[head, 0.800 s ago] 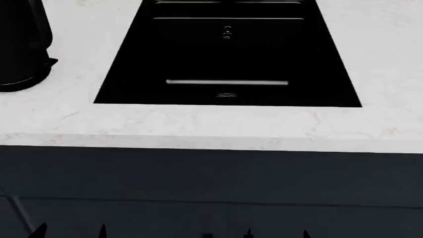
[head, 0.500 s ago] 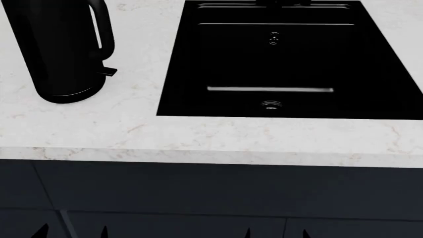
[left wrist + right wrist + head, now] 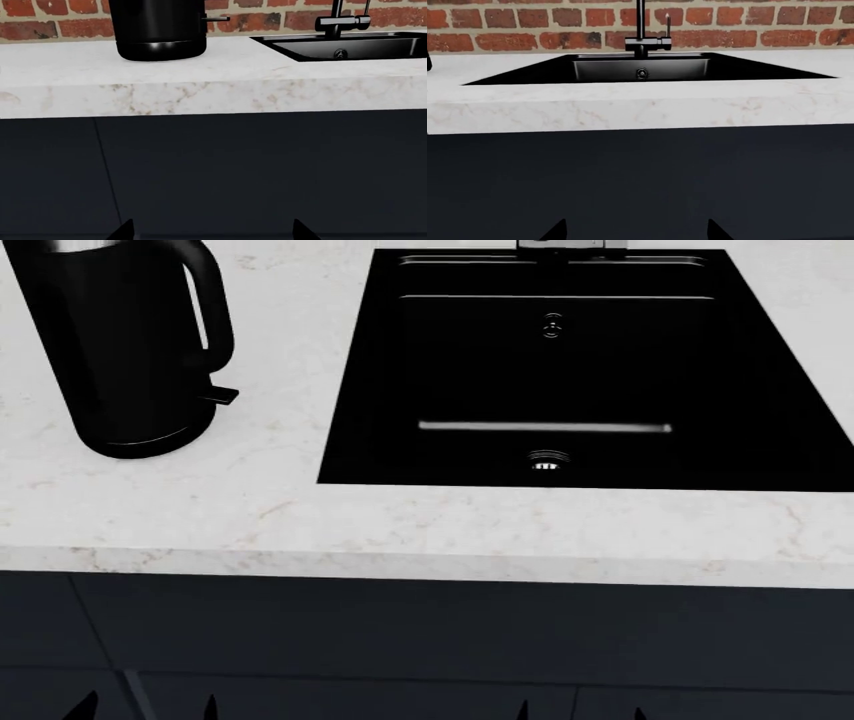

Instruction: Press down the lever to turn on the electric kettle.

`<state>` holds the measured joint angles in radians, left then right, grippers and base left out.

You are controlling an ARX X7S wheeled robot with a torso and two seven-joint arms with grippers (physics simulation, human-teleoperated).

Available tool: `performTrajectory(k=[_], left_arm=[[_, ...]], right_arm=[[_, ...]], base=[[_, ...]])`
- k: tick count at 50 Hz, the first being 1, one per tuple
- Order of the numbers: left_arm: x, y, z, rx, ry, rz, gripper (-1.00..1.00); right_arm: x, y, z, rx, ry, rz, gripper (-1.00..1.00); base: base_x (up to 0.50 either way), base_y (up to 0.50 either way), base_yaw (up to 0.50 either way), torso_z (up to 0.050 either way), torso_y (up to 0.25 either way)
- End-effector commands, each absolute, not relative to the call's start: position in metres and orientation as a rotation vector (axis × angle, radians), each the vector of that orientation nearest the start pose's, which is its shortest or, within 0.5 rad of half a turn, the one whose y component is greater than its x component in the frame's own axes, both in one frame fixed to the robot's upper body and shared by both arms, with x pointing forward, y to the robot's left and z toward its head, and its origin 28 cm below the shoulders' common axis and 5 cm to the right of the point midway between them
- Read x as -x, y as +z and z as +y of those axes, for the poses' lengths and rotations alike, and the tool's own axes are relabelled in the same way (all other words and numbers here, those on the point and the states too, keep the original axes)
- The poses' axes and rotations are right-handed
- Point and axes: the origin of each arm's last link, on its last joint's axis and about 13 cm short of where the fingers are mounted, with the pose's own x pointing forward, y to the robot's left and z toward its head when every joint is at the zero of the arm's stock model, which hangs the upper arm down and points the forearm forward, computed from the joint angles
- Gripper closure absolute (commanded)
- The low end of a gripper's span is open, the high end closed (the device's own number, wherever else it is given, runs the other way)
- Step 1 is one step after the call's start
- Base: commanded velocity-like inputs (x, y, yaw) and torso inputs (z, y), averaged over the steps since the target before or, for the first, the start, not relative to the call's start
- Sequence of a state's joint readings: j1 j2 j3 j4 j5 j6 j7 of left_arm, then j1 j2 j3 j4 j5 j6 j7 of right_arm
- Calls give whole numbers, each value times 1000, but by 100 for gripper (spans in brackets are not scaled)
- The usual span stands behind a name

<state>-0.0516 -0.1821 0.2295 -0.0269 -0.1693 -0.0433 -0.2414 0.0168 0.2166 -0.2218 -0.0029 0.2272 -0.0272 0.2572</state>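
The electric kettle (image 3: pixel 127 350), a tall glossy black jug with a loop handle (image 3: pixel 216 310), stands on the white marble counter at the far left. Its lever (image 3: pixel 222 395) is a small black tab jutting out near the base, below the handle. In the left wrist view the kettle (image 3: pixel 159 25) stands ahead and above, with the lever (image 3: pixel 217 19) sticking out sideways. My left gripper (image 3: pixel 212 232) is open and empty, low in front of the dark cabinet. My right gripper (image 3: pixel 636 231) is also open and empty, below the counter edge. Only the fingertips show in the head view.
A black sink (image 3: pixel 587 370) is set into the counter (image 3: pixel 400 520) right of the kettle, with a black faucet (image 3: pixel 642 25) behind it. A red brick wall (image 3: pixel 527 20) backs the counter. Dark cabinet fronts (image 3: pixel 400 640) lie under the counter edge.
The head view has swung left and slightly up, bringing the kettle from the frame's left edge mostly into view. The right fingertips have shifted slightly right.
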Motion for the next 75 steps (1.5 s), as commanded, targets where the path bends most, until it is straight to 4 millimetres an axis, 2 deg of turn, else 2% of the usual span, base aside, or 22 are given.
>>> performTrajectory(k=[1,27,65,69,71,75], left_arm=[[-217,11,204,-34,19,64,-100],[-214,14,207,-25,22,47,-100],[-218,14,209,-36,22,37,-100],[-224,23,208,0,18,53,-100],[-228,28,207,2,21,57,-100],[-235,57,207,0,23,16,-100]], right_arm=[[-210,16,-103,-9,-32,0,-100],[-206,19,-103,-3,-39,-19,-100],[-206,25,-101,29,-18,-33,-100],[-214,27,-103,29,-21,-18,-100],[-215,34,-103,48,-31,-35,-100],[-218,61,-103,74,-34,-79,-100]], base=[[0,0,0,50,0],[0,19,0,49,0],[0,492,0,0,0],[0,0,0,0,0],[0,0,0,0,0],[0,0,0,0,0]])
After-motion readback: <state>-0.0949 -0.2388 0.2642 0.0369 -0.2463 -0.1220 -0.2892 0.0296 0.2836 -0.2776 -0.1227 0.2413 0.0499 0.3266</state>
